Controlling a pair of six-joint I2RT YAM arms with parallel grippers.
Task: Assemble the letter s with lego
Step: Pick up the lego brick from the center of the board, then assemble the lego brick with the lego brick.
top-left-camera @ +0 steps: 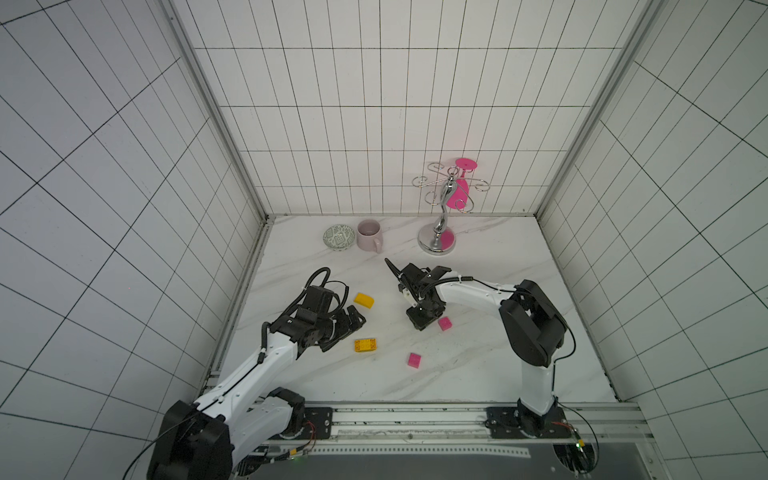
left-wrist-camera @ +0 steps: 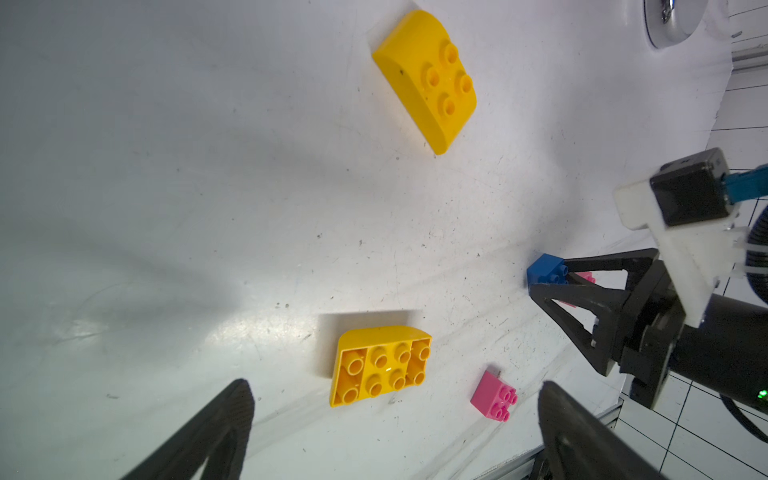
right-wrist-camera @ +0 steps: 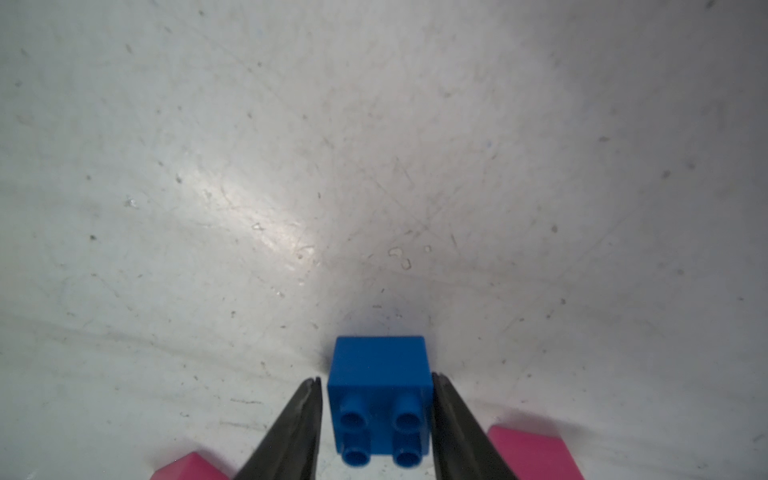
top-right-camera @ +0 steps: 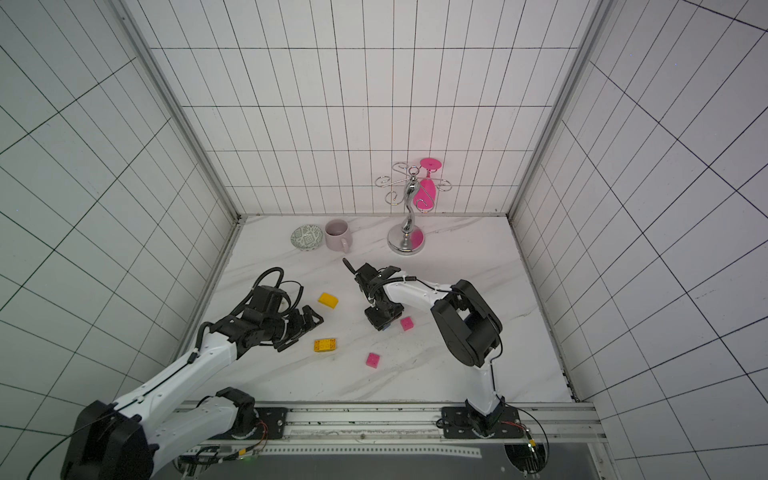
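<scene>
The small blue square plastic brick (right-wrist-camera: pixel 380 365) rests on the white marble-patterned tabletop (top-left-camera: pixel 478 374), a little right of centre in both top views. There the right gripper (top-left-camera: pixel 422 322) almost wholly covers it. In the right wrist view its four studs face the camera. The gripper's two black fingers (right-wrist-camera: pixel 291 428) stand beside its two opposite side walls, not yet pinching it.

Just right of that gripper lies a small pink square brick (top-left-camera: pixel 445 323), near it but apart. A second small pink square brick (top-left-camera: pixel 414 360) lies lower in the frame, toward the bottom centre of the tabletop, well apart from the first.

Left of centre are two longer bricks. The yellow plastic brick with a rounded end (top-left-camera: pixel 363 300) lies studs up, just above the left gripper (top-left-camera: pixel 348 333). The second yellow plastic brick (top-left-camera: pixel 365 345) lies just below and to the right of that gripper, showing a face of hollow studs. All five bricks lie separate on the tabletop, none joined to another.

The left gripper hangs between the two yellow bricks with its fingers spread wide and nothing between them.

Along the tabletop's upper edge, by the tiled back wall, a green-and-white patterned bowl (top-left-camera: pixel 339 237) sits just beside a pale pink mug (top-left-camera: pixel 370 241). To their right stands a chrome stand with curled hooks (top-left-camera: pixel 440 224). A bright pink stemmed glass (top-left-camera: pixel 461 187) hangs from it upside down.
</scene>
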